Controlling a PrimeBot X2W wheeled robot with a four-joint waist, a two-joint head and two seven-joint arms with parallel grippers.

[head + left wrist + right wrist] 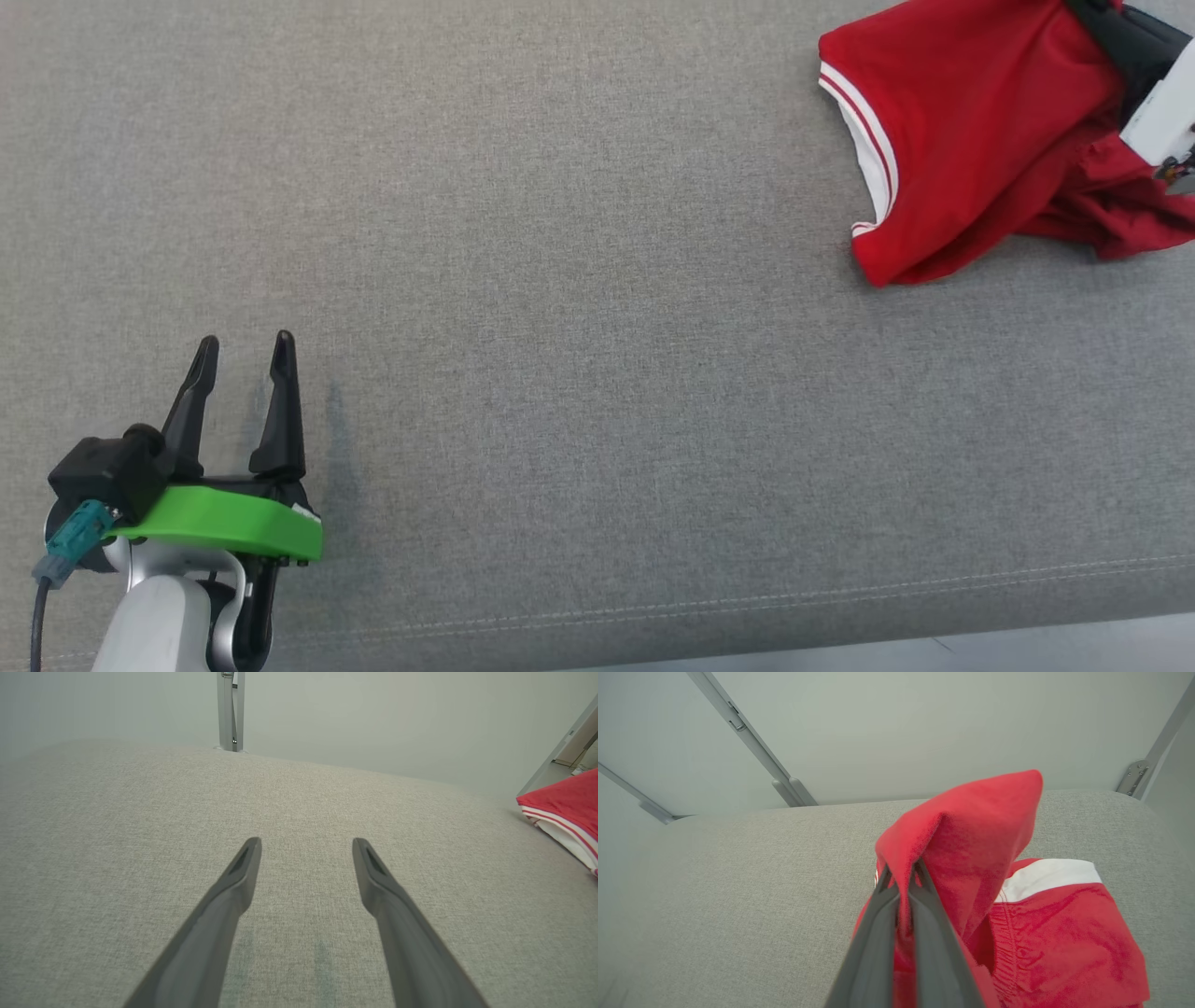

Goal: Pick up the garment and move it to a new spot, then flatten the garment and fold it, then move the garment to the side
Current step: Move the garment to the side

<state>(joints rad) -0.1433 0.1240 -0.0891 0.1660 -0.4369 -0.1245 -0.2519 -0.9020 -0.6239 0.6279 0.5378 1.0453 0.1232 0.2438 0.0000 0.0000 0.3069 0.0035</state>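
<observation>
A grey fabric-covered worktop (579, 327) stretched across the scene. The red garment (971, 121) with white trim lay bunched at its far right. One fold was lifted and pinched tight between the closed fingers of the right hand (901, 872). At the near left, the left hand (246, 341) was spread wide, holding nothing.

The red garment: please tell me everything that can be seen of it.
The red garment is soft, knit-looking cloth with white trim and thin stripes along one hem. It lies crumpled at the far right of the grey fabric surface. The right gripper is shut on a fold, holding it up in a peak; the rest lies on the surface.
</observation>
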